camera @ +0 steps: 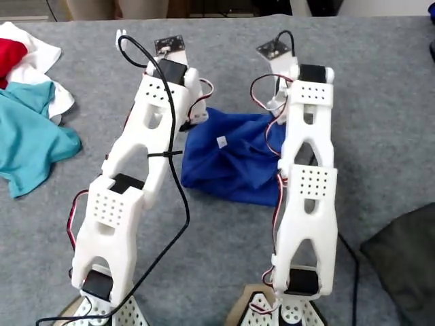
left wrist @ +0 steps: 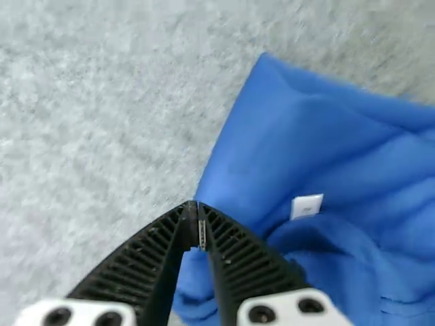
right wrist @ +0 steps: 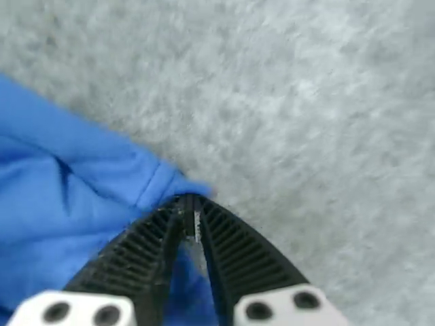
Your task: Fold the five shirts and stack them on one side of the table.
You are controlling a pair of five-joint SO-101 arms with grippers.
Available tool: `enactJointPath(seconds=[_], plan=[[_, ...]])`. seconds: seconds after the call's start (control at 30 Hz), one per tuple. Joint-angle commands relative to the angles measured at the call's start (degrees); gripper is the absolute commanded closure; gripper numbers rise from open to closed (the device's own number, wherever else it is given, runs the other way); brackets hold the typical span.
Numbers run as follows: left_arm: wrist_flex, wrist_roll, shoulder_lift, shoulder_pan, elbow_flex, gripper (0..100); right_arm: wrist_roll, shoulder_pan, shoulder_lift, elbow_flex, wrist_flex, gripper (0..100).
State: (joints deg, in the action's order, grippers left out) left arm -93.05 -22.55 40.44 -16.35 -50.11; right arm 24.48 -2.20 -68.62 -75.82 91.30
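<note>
Ribbed black fingers point(left wrist: 153, 255) of the left gripper point(left wrist: 196, 207) met tip to tip, pinching the edge of the blue shirt point(camera: 231, 159); the right gripper point(right wrist: 189, 200) was clamped on a corner of it. Both arms stretched forward, wrists tipped down, the shirt bunched between their jaws on the grey table point(camera: 380, 88). A teal shirt point(camera: 27, 142), white shirt point(camera: 41, 51) and red shirt point(camera: 8, 58) lay well outside the left jaws.

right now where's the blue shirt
In the high view the blue shirt lies crumpled at the middle of the table, with the left gripper and right gripper each shut on an edge of it.
</note>
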Motion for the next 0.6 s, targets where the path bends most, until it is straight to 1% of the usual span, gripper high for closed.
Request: enactJointPath(seconds=[0.0,0.1,0.23,0.37,0.57], plan=[[5.01,0.09,-0.66,-1.05,-1.32,98,-0.18,-0.04,-0.48,-11.21,5.10,99.3],[8.70,0.09,0.84,-2.20,-1.49,98,-0.18,0.13,-0.84,-17.89,10.64,99.3],[12.40,0.09,5.49,-2.99,-1.93,98,-0.44,-1.01,0.57,-19.03,11.16,99.3],[14.59,0.09,9.45,-2.64,-3.08,98,-0.09,-3.74,5.05,-12.26,11.16,99.3],[14.42,0.09,13.76,-2.02,-12.75,98,0.18,-7.87,18.15,6.29,11.16,99.3]])
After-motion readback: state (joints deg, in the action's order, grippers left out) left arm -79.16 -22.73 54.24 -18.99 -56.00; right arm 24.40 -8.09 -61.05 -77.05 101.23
